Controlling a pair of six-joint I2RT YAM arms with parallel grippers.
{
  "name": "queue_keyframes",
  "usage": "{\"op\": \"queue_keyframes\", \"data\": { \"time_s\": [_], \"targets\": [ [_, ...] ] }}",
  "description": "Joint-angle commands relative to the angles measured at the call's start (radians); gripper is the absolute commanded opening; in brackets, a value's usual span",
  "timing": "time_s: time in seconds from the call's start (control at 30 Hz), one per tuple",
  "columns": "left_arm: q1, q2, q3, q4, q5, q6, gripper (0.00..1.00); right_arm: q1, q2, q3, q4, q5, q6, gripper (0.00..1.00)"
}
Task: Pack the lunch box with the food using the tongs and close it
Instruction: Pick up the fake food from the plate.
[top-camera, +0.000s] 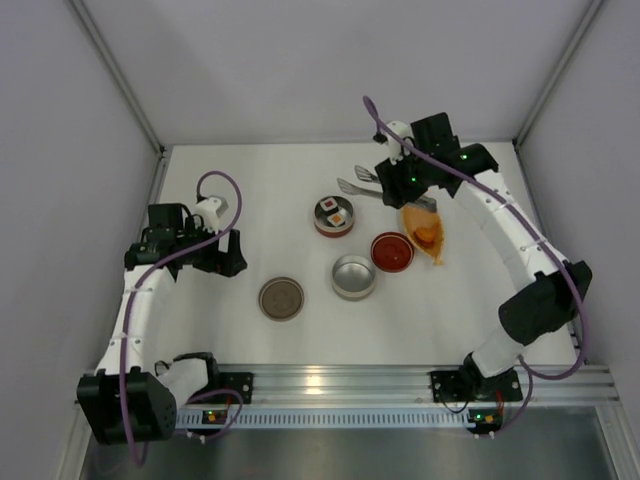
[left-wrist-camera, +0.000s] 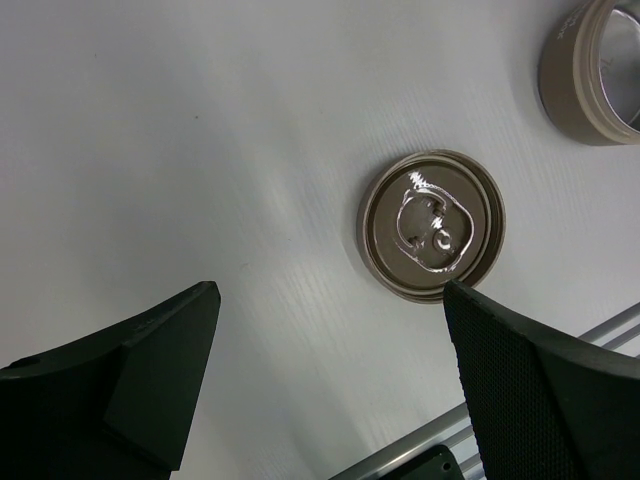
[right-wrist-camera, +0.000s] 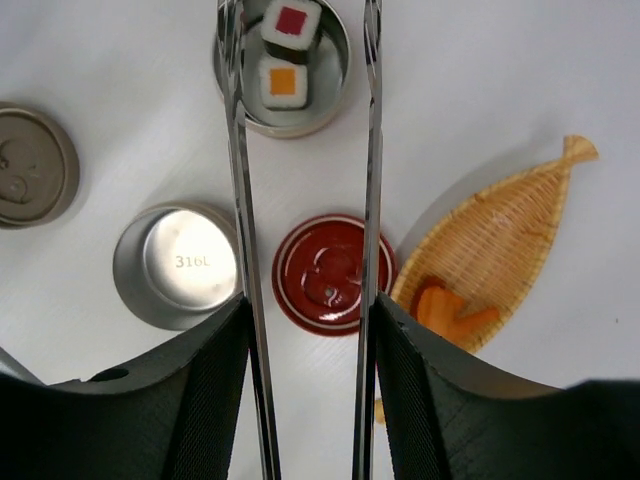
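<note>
My right gripper (top-camera: 392, 184) (right-wrist-camera: 308, 305) is shut on the tongs (top-camera: 358, 182), whose two silver arms (right-wrist-camera: 236, 190) stand apart and reach toward a round lunch box tin (top-camera: 318, 222) (right-wrist-camera: 330, 100). That tin holds food: two white rolls, one with a red top (right-wrist-camera: 292, 22) and one with an orange top (right-wrist-camera: 283, 83). Nothing sits between the tong tips that I can see. More food, orange chunks (right-wrist-camera: 452, 310) (top-camera: 425, 235), lies in the wicker boat tray (right-wrist-camera: 520, 220). My left gripper (top-camera: 216, 250) (left-wrist-camera: 330, 295) hangs open and empty, above the table near a brown lid (left-wrist-camera: 432, 225).
An empty steel tin (top-camera: 354, 277) (right-wrist-camera: 178, 265) stands beside a red lid (top-camera: 392, 251) (right-wrist-camera: 333, 272). The brown lid (top-camera: 281, 298) (right-wrist-camera: 30, 165) lies flat toward the front left. The enclosure's white walls run along the back and both sides, and an aluminium rail (top-camera: 330, 380) marks the near edge.
</note>
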Motion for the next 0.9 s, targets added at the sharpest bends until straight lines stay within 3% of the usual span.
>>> {"op": "queue_keyframes", "data": {
  "time_s": [0.0,0.13,0.33,0.87],
  "targets": [
    [0.004,-0.026,0.011,-0.023,0.024,0.040,0.98,-0.111,-0.076,-0.077,-0.095,-0.025,-0.020,0.49],
    [0.004,-0.022,0.002,-0.028,0.047,0.058,0.98,-0.286,-0.167,-0.150,-0.184,-0.031,-0.115,0.48],
    [0.004,0.010,0.008,-0.012,0.068,0.064,0.98,-0.412,-0.231,-0.223,-0.278,0.044,-0.281,0.47],
    [0.004,0.008,0.006,-0.026,0.081,0.066,0.98,-0.440,-0.185,-0.254,-0.312,0.075,-0.313,0.47]
  ]
}}
